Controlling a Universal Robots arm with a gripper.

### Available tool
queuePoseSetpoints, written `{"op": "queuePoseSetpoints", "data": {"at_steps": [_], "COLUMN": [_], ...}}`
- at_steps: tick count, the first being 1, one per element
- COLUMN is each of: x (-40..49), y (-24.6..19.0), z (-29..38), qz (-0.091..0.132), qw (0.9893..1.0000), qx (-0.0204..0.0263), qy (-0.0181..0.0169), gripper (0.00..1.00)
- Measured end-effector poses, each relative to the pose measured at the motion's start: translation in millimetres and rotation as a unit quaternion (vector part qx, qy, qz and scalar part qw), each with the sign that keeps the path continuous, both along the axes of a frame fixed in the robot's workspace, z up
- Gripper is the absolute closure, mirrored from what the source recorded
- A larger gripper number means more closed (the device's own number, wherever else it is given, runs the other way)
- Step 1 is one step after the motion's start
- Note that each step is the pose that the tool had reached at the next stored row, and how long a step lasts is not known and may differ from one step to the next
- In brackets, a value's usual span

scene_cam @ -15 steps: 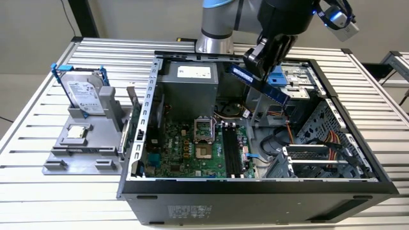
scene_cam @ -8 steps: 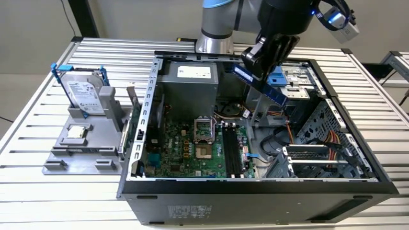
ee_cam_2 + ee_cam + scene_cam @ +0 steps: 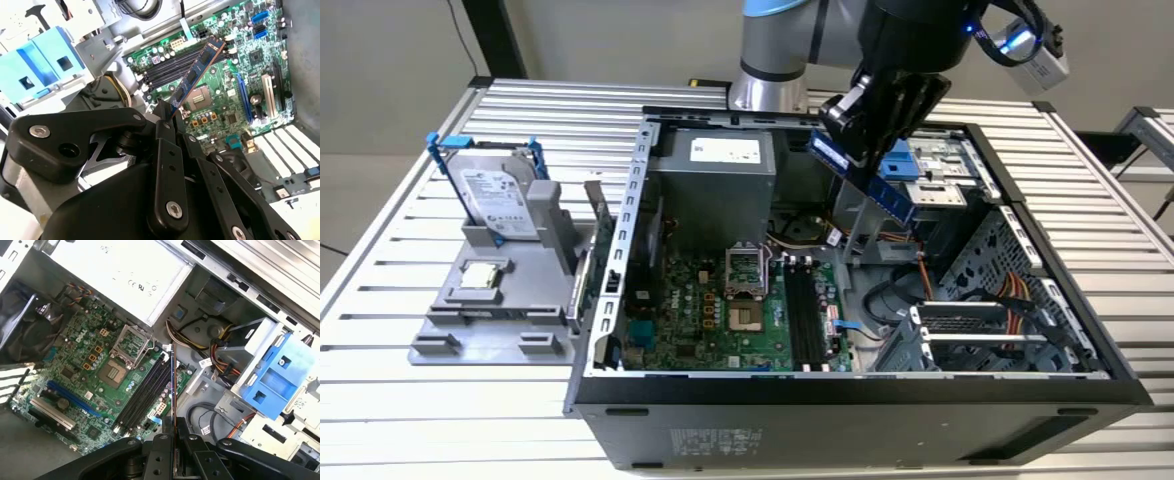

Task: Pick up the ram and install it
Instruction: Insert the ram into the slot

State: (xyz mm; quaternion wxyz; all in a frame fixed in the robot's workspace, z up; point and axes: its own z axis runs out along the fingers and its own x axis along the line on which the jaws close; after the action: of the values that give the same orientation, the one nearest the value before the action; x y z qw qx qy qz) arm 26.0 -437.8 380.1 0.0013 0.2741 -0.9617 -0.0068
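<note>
One ram [image 3: 874, 185] is clamped in the gripper [image 3: 843, 138], jaws closed around its middle. It hangs tilted above the open computer case [image 3: 720, 420], clear of the memory slots [image 3: 803, 315]. Judged stage: carrying. Seating requires edge-to-slot alignment.

**Ram** [image 3: 878, 188]: a long, narrow, thin flat circuit-board stick, dark bluish, with black chips in a row along one face.
- **State:** clamped near its middle in the black gripper [image 3: 166, 118] and not seated in any slot.
- **Pose:** tilted, with one end slanting down toward the green motherboard [image 3: 707, 310]. In the first wrist view the ram [image 3: 173, 385] appears edge-on.
- **Place:** in the air above the motherboard, apart from it.
</note>
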Motion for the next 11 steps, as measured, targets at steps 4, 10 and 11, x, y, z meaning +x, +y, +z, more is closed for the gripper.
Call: {"op": "queuePoseSetpoints", "data": {"at_steps": [4,10,11], "x": [0.0,0.0,0.0], "y": [0.0,0.0,0.0], "z": [0.0,0.0,0.0], "qz": [-0.025,-0.061,-0.067], "qw": [0.9997,0.9981,0.9977], "qx": [0.0,0.0,0.0], "qy": [0.0,0.0,0.0], "gripper": [1.0,1.0,1.0]}}
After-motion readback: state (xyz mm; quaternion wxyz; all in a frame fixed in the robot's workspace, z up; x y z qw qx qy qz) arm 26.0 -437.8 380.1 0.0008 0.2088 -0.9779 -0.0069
